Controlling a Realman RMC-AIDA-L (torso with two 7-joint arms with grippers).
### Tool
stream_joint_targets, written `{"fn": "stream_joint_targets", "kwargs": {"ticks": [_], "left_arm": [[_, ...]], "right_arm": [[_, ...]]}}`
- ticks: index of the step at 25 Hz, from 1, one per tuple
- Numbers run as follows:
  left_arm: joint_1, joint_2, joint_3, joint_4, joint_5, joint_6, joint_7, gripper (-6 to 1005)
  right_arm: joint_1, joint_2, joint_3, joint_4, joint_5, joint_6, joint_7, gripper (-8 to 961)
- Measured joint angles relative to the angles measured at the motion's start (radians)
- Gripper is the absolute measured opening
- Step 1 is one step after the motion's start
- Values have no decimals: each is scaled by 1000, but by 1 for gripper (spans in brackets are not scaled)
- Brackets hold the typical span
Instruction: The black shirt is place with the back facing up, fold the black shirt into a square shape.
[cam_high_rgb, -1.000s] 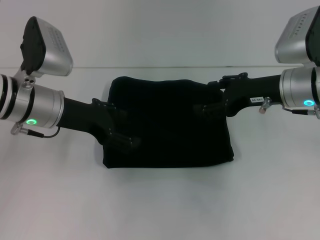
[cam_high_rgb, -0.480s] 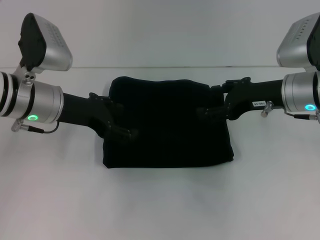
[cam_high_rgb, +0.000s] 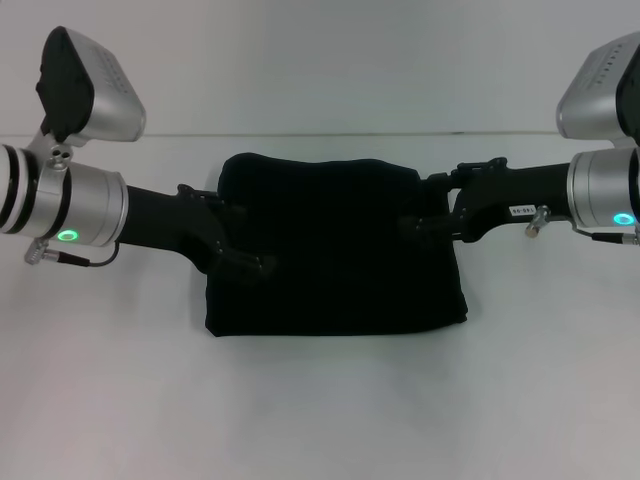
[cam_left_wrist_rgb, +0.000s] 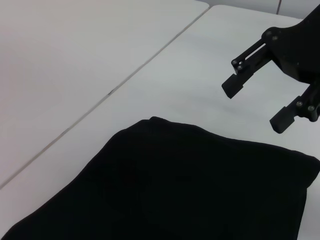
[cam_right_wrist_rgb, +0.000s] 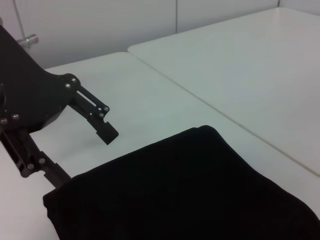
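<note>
While the black shirt (cam_high_rgb: 335, 250) lies folded into a compact, nearly square block in the middle of the white worktop (cam_high_rgb: 320, 410), both arms reach in from the two sides. The shirt's far edge is close to the seam line that runs across the worktop, and its near edge is straight, parallel to the near edge of the worktop. No lettering shows on its upper face.

The left gripper (cam_high_rgb: 240, 262) is at the left edge of the shirt, low above the cloth. In the right wrist view its two fingers (cam_right_wrist_rgb: 102, 130) stand apart with nothing between them, one above the bare worktop and the other at the shirt's border.

The right gripper (cam_high_rgb: 425, 220) is at the right edge of the shirt, near the far right corner. The left wrist view shows its fingers (cam_left_wrist_rgb: 232, 86) also spread apart and holding nothing, above the bare worktop just beside the shirt's corner.
</note>
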Motion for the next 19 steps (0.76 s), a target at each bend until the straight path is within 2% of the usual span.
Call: {"fn": "stream_joint_targets", "kwargs": {"ticks": [19], "left_arm": [[-1,-4,9,-3,0,-10,0,873]], "right_arm": [[-10,0,0,12,-1,14,-2,838]]}}
